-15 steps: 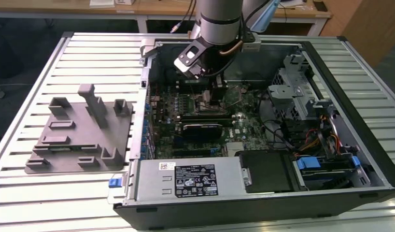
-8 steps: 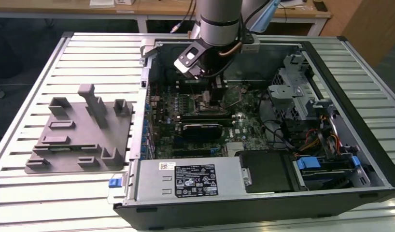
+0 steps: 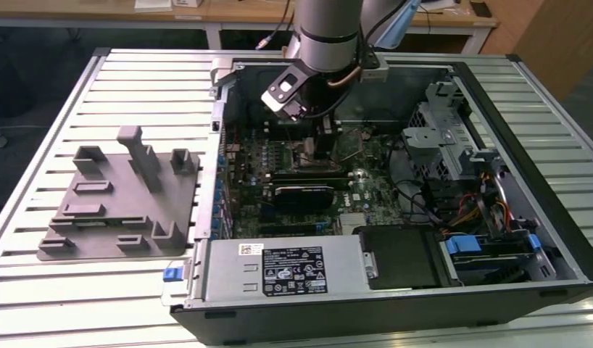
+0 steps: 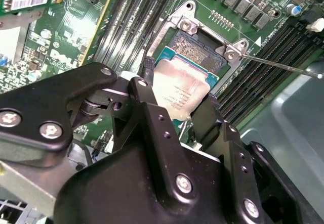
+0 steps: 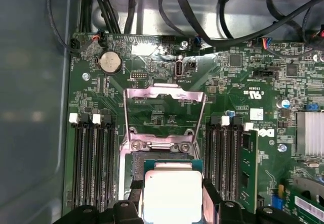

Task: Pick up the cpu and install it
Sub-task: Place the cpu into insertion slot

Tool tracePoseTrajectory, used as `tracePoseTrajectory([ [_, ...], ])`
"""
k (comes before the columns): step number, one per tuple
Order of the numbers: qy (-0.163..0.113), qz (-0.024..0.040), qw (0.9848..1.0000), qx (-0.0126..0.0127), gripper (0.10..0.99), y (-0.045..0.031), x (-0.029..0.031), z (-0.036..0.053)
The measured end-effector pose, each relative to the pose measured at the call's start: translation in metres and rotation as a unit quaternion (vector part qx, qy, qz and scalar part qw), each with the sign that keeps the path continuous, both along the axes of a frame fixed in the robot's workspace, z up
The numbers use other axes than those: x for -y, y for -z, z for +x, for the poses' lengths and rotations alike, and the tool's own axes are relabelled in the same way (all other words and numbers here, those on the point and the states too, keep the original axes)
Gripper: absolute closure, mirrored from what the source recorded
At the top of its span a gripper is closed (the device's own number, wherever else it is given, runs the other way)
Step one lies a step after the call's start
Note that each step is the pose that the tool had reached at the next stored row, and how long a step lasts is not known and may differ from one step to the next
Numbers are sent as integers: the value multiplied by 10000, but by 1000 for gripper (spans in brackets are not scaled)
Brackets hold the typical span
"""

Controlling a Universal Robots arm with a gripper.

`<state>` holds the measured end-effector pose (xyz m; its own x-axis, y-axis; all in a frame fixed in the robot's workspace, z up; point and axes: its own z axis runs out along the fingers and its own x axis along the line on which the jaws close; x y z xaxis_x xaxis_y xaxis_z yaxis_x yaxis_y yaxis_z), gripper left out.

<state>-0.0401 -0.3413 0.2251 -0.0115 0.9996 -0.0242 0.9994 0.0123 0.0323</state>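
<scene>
Two fingers [image 4: 148, 82] of the gripper [image 4: 178, 96] clamp the cpu [image 4: 177, 85], seemingly above the socket [image 4: 196, 49].

We see a grey plastic tray [image 3: 93, 232] on the slatted metal table [image 3: 132, 80], at the exterior view's left of an open computer case [image 3: 374, 312]. Inside it a silver power supply [image 3: 277, 268] lies along the near wall. In the first wrist view we count 1 coin battery [image 5: 110, 61] and 2 banks of memory slots [image 5: 91, 163] on the green motherboard [image 5: 243, 77].

open socket [image 4: 195, 47] below end effector [image 5: 172, 196], memory slots [image 5: 93, 163] and raised load plate [image 5: 164, 110] alongside
</scene>
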Motion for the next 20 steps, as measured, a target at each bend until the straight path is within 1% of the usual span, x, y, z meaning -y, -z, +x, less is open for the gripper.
tracePoseTrajectory([
  [7,0,-8,10000,0,545,102,-11,-4],
  [14,0,-8,10000,0,545,134,-38,-8],
  [20,0,-9,10000,0,545,186,-40,-21],
])
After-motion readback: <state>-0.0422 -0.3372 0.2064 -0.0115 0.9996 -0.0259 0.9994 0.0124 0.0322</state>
